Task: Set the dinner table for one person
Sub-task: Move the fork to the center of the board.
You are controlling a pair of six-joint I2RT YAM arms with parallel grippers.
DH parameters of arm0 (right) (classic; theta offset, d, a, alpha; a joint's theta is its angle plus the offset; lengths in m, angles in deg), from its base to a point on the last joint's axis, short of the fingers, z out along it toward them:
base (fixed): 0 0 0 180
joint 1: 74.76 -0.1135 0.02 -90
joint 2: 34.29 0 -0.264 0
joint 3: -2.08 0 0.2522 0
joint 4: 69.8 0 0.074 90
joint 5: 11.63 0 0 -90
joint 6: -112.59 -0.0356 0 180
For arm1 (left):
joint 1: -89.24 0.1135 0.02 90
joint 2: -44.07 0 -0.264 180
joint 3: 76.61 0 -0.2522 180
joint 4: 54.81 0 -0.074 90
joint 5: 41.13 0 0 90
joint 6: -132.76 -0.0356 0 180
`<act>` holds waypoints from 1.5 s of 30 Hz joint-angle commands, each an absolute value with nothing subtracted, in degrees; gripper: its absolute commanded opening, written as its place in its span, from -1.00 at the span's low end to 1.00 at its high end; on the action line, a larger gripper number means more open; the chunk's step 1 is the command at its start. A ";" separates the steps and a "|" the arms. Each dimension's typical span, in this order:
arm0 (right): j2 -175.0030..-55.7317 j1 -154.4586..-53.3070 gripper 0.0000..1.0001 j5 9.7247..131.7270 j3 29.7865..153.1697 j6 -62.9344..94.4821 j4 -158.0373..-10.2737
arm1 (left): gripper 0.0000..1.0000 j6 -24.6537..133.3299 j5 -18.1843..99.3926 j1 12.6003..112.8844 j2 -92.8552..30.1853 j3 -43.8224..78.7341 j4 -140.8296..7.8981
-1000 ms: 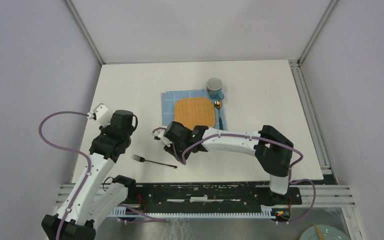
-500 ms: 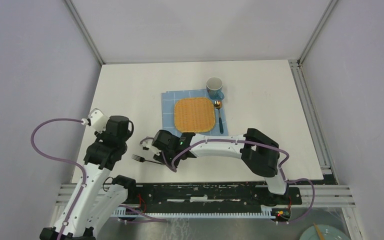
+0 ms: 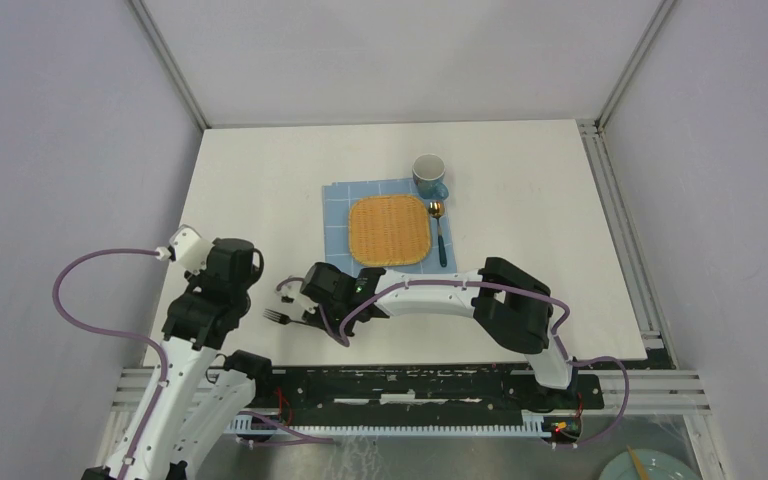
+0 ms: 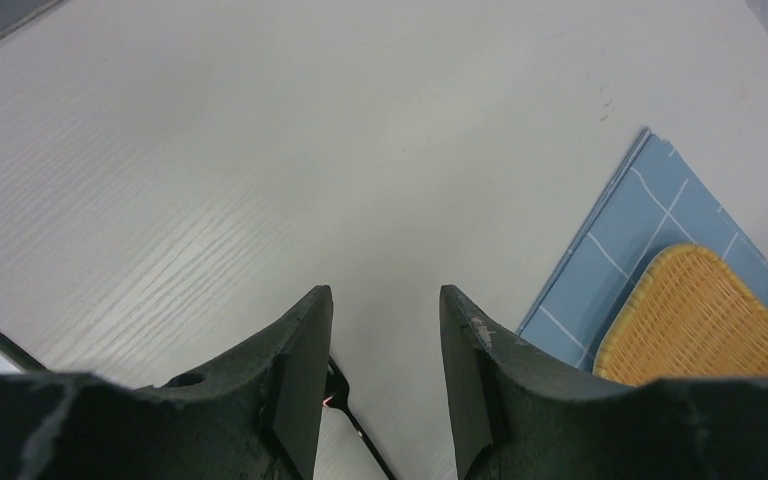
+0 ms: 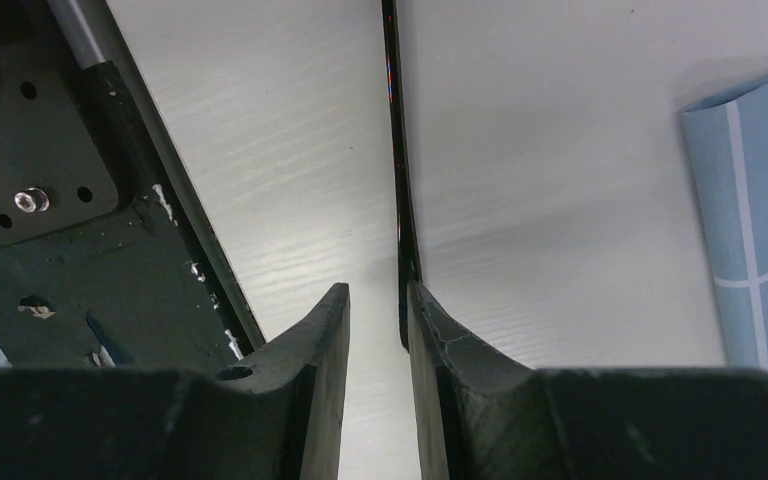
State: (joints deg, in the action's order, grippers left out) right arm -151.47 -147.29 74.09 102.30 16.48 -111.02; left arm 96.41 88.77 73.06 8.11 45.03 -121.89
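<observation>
The white dinner table point(image 3: 260, 190) carries a blue checked cloth point(image 3: 337, 215) with an orange woven plate point(image 3: 390, 228), a blue-handled spoon point(image 3: 440, 238) to its right and a mug point(image 3: 428, 175) behind. A black fork point(image 3: 280, 317) lies near the front edge. My right gripper point(image 3: 308, 318) is low over the fork's handle point(image 5: 395, 150). Its jaws are nearly closed, with a narrow gap point(image 5: 375, 288), and the handle end rests against the inner side of one finger. My left gripper point(image 3: 243, 275) is open point(image 4: 380, 295) above the table left of the fork point(image 4: 345, 405).
The black base rail point(image 5: 70, 200) runs along the table's front edge, close beside the fork. The cloth also shows in the left wrist view point(image 4: 610, 260), as does the woven plate point(image 4: 695, 320). Grey walls enclose the table on three sides.
My right arm has swung left and down from the cloth's front edge onto the fork's handle. My left arm has drawn back toward the front left.
</observation>
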 commanded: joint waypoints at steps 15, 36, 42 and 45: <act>-153.25 -147.87 -0.35 72.17 102.94 16.00 -105.46 | 0.02 101.34 98.87 73.31 15.50 40.34 -129.36; -155.27 -147.86 -0.35 71.87 104.18 16.69 -105.41 | 0.03 96.33 103.77 73.34 13.99 34.55 -132.03; -153.71 -147.88 -0.35 72.67 105.06 17.59 -106.62 | 0.03 96.11 103.16 73.34 14.14 35.76 -130.86; -153.24 -147.83 -0.35 73.07 106.27 17.97 -107.19 | 0.04 96.27 102.66 73.33 14.07 36.09 -130.67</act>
State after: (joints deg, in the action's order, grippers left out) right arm -155.14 -147.51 72.37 102.63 16.68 -107.09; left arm 97.52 102.29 73.10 14.38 35.65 -133.04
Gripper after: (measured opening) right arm 0.323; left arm 0.514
